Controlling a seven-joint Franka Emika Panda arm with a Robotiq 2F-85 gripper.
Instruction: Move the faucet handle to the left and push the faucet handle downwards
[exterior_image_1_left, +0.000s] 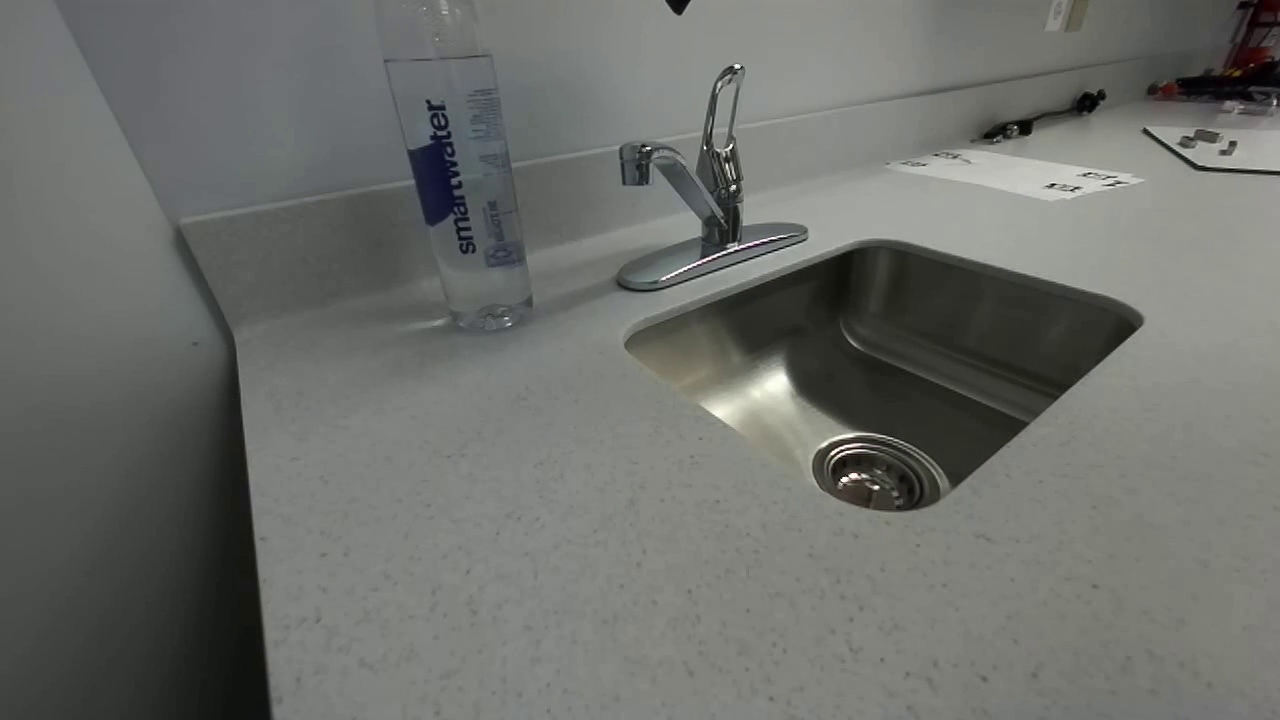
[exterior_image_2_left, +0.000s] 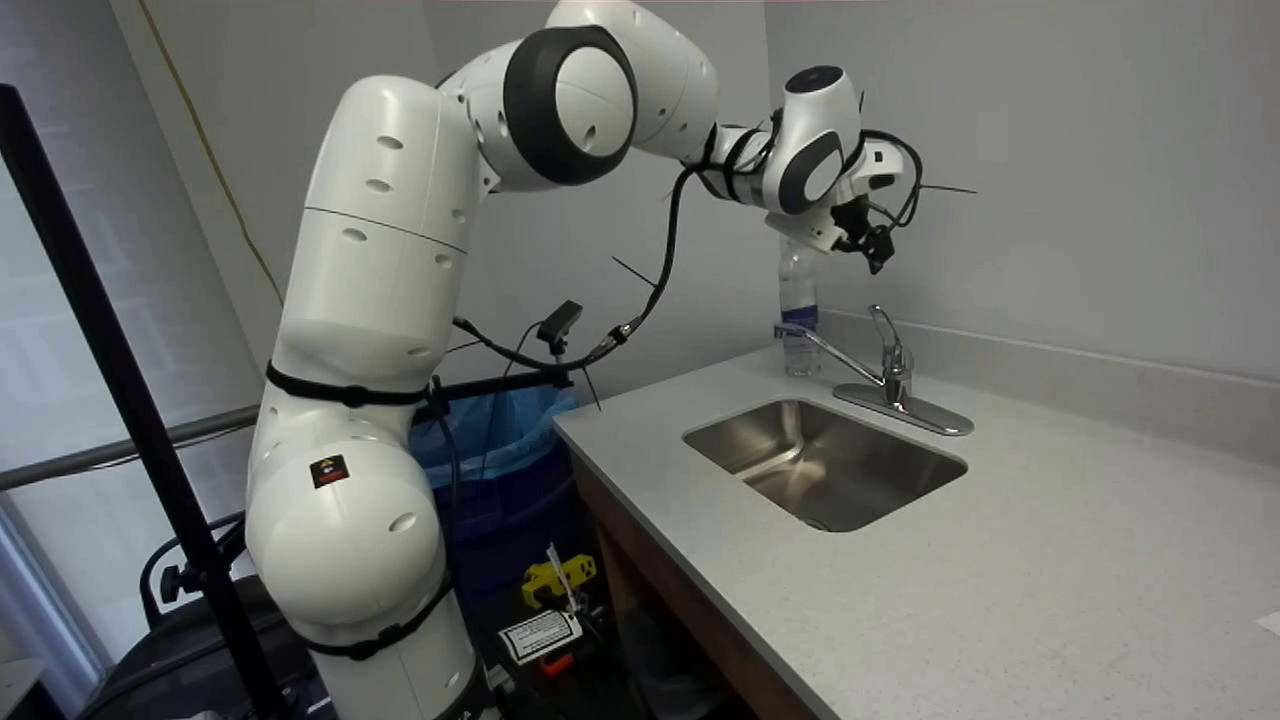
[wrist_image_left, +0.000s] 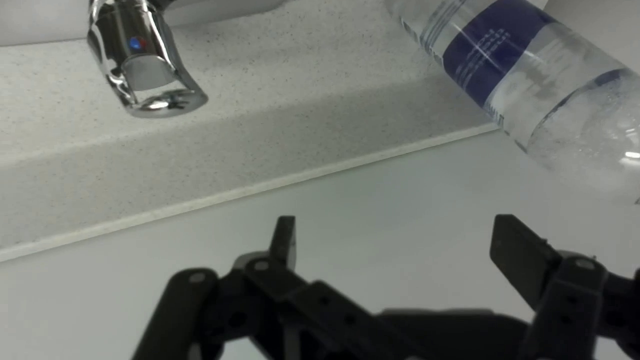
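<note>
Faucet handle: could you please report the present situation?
Gripper open, empty, higher than the faucet. Handle pointing up, untouched. Bottle standing nearby, possibly in the way.

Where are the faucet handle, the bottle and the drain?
Faucet handle (wrist_image_left: 136, 43): in the wrist view, on its coloured dot.
Bottle (exterior_image_1_left: 433, 185): in an exterior view, on its blue patch.
Drain (exterior_image_1_left: 872, 479): in an exterior view, on its middle.

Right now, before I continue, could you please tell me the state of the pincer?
Pincer: open, holding nothing, as the wrist view shows.
</note>
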